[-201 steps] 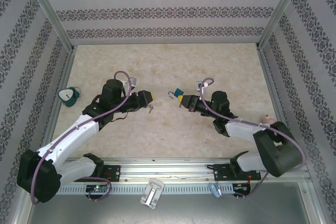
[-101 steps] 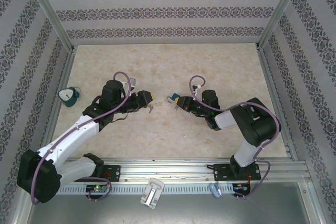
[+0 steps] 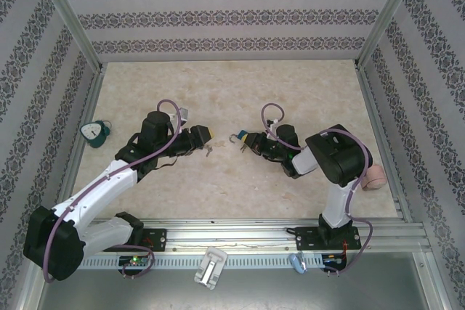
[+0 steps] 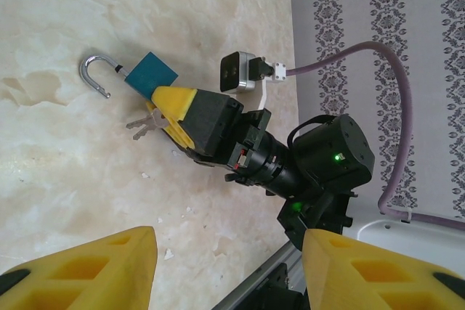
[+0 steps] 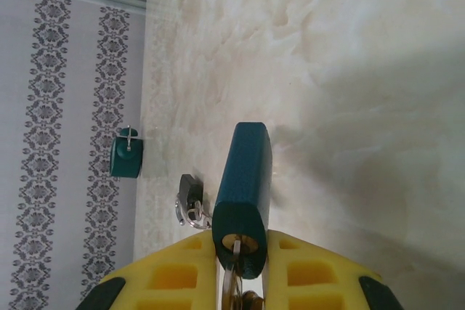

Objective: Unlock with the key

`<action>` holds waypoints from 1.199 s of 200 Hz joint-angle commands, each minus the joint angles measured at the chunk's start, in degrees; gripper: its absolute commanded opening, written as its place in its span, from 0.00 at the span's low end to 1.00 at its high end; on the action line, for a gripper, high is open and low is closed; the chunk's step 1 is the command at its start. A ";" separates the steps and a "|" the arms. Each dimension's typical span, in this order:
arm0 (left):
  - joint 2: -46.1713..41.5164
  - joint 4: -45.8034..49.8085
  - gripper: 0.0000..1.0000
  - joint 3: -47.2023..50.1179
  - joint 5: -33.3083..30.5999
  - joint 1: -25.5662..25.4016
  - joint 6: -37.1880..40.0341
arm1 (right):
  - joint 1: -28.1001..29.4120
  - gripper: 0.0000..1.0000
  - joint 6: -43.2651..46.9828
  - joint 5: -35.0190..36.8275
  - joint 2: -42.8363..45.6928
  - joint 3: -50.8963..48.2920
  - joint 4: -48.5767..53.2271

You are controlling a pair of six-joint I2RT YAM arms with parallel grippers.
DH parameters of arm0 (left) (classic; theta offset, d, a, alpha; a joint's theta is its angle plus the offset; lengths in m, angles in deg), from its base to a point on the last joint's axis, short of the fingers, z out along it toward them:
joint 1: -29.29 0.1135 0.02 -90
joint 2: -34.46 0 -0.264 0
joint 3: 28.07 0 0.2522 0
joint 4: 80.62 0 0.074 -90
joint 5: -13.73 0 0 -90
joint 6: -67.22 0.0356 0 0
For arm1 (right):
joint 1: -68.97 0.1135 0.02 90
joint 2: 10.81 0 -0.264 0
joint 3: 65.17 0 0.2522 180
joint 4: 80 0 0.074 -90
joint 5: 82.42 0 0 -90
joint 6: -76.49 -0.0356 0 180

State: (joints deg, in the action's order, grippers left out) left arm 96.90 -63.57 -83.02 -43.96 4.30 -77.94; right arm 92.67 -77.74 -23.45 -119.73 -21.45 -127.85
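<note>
The right fingers (image 5: pixel 167 274) are clenched on the base of the teal padlock (image 4: pixel 150 72), which juts straight out beyond their tips, off the tabletop (image 4: pixel 58 179). Its shackle (image 4: pixel 93 72) points away from them, and one leg looks free of the body. By that the lock may already be sprung, though I would not swear to it. The left fingers (image 4: pixel 94 266) stand apart with nothing between them, facing the padlock from across a gap. A small bunch of keys (image 4: pixel 143 123) sits just under the right fingers' tips. The overhead view suggests it hangs from the padlock.

The main risk is the keyhole end. It sits down between the right fingers, facing the wrist, and something metallic shows there — a key in the lock. The left fingers have no clear way in to it. The grip also covers only the lower end of the body, so a push or twist from the other side could lever the padlock loose. The keys are joined to the one in the lock.
</note>
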 commanded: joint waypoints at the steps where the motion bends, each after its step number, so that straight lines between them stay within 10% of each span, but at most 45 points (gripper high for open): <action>1: 0.04 -2.95 0.54 1.10 -0.23 0.73 -1.02 | -0.85 0.09 -1.72 0.35 -1.00 0.54 -3.51; 117: -1.14 -3.41 0.54 2.80 -0.37 1.02 -1.09 | -3.38 0.31 -5.82 1.17 3.28 -1.10 12.70; 240: -2.84 -1.98 0.55 3.75 -1.62 2.14 -0.71 | -8.10 0.53 11.82 13.25 31.51 0.34 59.67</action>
State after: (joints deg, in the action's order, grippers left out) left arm 95.63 -65.23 -79.28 -44.02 5.35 -78.81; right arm 85.11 -71.40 -15.01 -92.76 -22.26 -79.46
